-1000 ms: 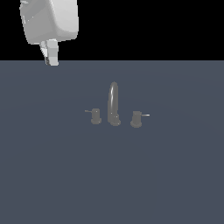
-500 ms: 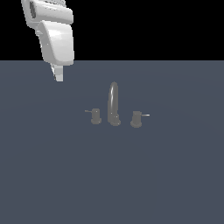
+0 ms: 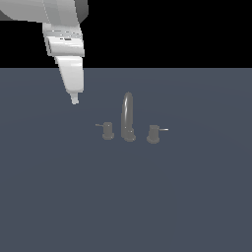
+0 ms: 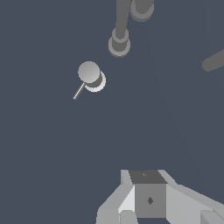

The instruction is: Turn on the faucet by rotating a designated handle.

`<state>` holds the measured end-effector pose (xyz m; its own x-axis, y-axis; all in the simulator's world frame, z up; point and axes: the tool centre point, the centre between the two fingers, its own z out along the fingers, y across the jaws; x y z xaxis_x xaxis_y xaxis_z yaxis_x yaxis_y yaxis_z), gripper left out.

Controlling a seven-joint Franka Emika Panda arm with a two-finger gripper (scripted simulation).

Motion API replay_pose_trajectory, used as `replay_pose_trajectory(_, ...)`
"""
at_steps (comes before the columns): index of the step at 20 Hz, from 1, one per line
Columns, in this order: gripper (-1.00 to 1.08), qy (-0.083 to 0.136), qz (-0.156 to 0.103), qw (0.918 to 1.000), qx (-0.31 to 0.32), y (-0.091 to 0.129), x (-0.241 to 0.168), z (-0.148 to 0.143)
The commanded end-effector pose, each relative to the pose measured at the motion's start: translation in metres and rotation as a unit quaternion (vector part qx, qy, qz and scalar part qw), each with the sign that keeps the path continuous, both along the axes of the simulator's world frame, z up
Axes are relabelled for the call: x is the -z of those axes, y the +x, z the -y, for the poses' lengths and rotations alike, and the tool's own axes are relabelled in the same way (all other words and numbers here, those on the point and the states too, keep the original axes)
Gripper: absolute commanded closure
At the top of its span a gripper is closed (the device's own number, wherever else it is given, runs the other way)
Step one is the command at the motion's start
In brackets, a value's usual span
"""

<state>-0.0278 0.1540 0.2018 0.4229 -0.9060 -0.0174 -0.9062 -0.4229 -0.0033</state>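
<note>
A: Where does the handle sit?

B: Just beside the faucet spout, on the exterior view's left, its thin lever pointing away from the spout.

A: And the gripper?

B: It hangs above and apart from the handle, farther from the spout. Whether its jaws are spread or pressed together cannot be told.

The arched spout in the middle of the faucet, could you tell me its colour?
Glossy grey spout, with a pale highlight; clearest in the exterior view.
</note>
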Motion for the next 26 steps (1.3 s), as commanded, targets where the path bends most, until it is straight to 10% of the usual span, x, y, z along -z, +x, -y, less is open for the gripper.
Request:
replay_pose_trajectory(1,1.08,-0.001,0.0,0.9997,0.025,0.013,0.012,0.001)
replay_pose_trajectory(26,1.08,-0.01,0.0,0.9625,0.271,0.138,0.132,0.047)
